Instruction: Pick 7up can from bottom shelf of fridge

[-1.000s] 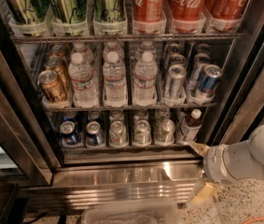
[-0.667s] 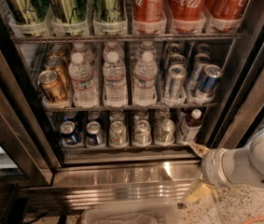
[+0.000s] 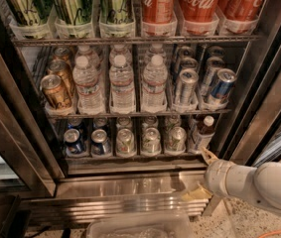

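speckled floor (image 3: 259,223) under the fridge (image 3: 12,133), pincer (image 3: 202,175) spread before its steel base (image 3: 120,201).

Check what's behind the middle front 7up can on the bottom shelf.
A second can shows directly behind the 7up can in the same lane. Only its top is visible, and anything deeper is hidden. The gripper hangs open outside the fridge, below and right of the bottom shelf.

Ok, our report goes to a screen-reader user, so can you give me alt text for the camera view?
The gripper, open, hangs low right before the fridge, just outside the bottom shelf, where 7up cans stand in the middle lanes with dark-blue cans to their left. Water bottles stand on the rack above.
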`<state>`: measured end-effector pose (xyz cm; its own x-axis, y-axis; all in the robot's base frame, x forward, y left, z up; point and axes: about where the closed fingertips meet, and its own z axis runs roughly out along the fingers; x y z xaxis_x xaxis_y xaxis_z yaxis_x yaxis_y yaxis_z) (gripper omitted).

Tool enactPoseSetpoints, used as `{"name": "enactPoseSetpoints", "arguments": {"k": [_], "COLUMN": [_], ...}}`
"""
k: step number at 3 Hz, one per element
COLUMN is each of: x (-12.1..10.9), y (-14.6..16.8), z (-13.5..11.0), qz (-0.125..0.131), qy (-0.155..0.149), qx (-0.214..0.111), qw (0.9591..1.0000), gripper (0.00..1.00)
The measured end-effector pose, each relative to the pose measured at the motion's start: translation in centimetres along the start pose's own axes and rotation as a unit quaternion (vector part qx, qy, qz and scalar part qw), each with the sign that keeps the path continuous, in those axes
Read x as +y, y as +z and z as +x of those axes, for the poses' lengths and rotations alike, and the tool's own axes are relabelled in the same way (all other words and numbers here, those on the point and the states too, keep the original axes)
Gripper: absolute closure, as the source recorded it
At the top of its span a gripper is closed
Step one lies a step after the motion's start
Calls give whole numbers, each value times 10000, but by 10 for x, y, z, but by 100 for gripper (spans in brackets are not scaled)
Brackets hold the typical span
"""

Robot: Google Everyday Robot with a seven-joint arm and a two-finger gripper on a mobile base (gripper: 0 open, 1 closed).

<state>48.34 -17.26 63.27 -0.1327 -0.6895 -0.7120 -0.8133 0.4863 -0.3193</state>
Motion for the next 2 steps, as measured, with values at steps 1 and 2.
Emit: {"name": "enactPoseSetpoints", "arguments": {"k": [1,2], "x": [-11,-24], "y": [11,16], "z": [-2,-5], "qz": [455,904], "qy": [359,729], "qx": [-295,-476], "qw": [9979,9921], "gripper": [0,0]}}
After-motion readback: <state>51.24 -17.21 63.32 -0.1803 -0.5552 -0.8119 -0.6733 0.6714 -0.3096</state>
